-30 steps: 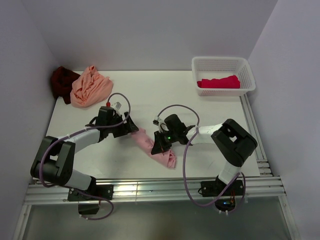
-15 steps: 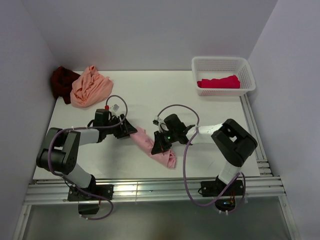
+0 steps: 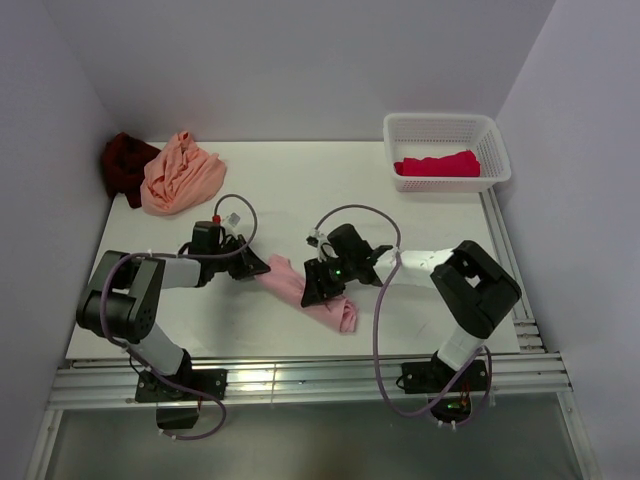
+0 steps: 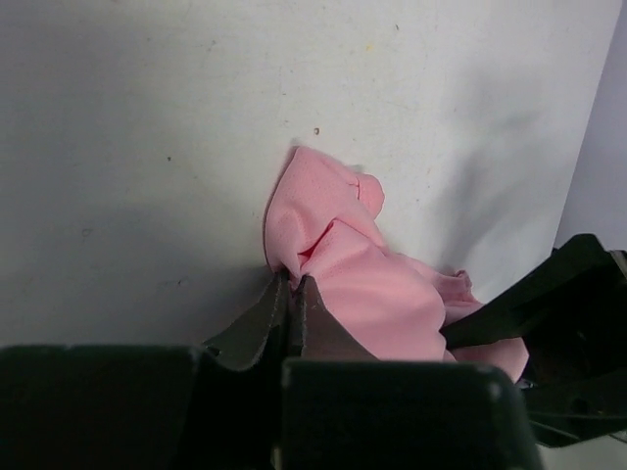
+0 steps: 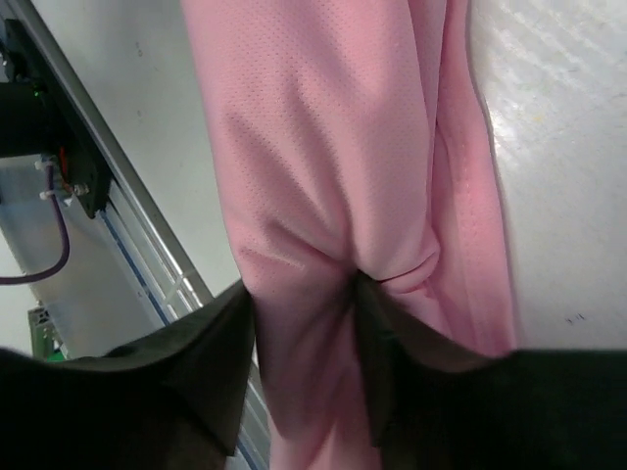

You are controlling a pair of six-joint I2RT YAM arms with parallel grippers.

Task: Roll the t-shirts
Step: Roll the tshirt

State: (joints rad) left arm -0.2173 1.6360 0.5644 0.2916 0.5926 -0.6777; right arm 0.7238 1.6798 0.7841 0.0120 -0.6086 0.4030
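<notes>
A light pink t-shirt (image 3: 287,281) lies as a long rumpled strip across the table's front middle. My left gripper (image 3: 262,264) is at its upper left end, shut on a fold of the cloth (image 4: 362,284); the pinch (image 4: 292,279) sits right at the edge. My right gripper (image 3: 316,288) straddles the strip's middle, and its jaws (image 5: 302,284) stand apart with pink cloth (image 5: 323,127) bunched between them. A peach-orange t-shirt (image 3: 180,172) and a dark maroon t-shirt (image 3: 125,165) are heaped at the back left corner. A bright red t-shirt (image 3: 438,164) lies in the basket.
The white lattice basket (image 3: 445,125) stands at the back right. Metal rails (image 3: 300,375) run along the table's front edge and right side. Walls close in the left, back and right. The right arm's black body (image 4: 573,323) shows at the right of the left wrist view.
My left gripper has closed on the pink t-shirt's upper left end. My right gripper's jaws have opened over the strip's middle. Both arms have barely shifted.
</notes>
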